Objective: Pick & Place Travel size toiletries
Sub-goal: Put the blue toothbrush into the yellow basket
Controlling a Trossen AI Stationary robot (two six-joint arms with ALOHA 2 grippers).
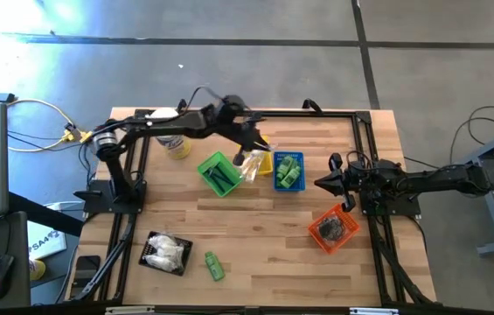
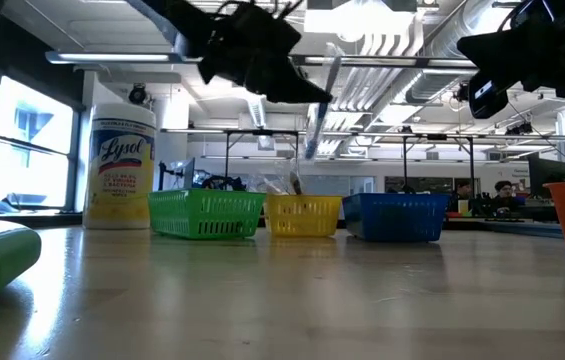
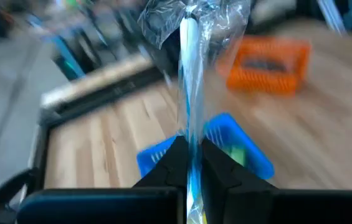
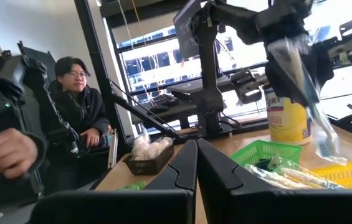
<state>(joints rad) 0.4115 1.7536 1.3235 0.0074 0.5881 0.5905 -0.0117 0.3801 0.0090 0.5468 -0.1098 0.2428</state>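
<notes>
Overhead, the left pincer (image 1: 248,150) hung above the middle of the desk (image 1: 255,236), its fingers pinching a clear wrapped toothbrush (image 1: 251,164) that dangled over the yellow basket (image 1: 262,163). That basket sat between the green basket (image 1: 218,173) and the blue basket (image 1: 288,170), all three in a tight row at the centre of the frame. In the level view the toothbrush (image 2: 319,100) hung well clear above the yellow basket (image 2: 303,215).

To place it well, the arm would likely need to lower until the wrapper's free end entered the yellow basket, then let go; dropping from height risked the light, floppy packet drifting onto a neighbour's rim. The green and blue baskets stood just beside the target, so there was little room sideways, and a straight descent looked the safest path.

The right pincer (image 1: 325,183) waited at centre right of the overhead frame, near the orange basket (image 1: 333,228), its fingers pressed together on nothing.

More toiletries remained at the lower left: a green bottle (image 1: 214,265) lay loose on the wood, and white packets (image 1: 166,250) filled a black tray (image 1: 149,259). Open wood lay across the lower middle of the frame. A white jar (image 1: 174,145) stood at upper left behind the arm. A seated person (image 4: 79,109) showed beyond the desk edge.
</notes>
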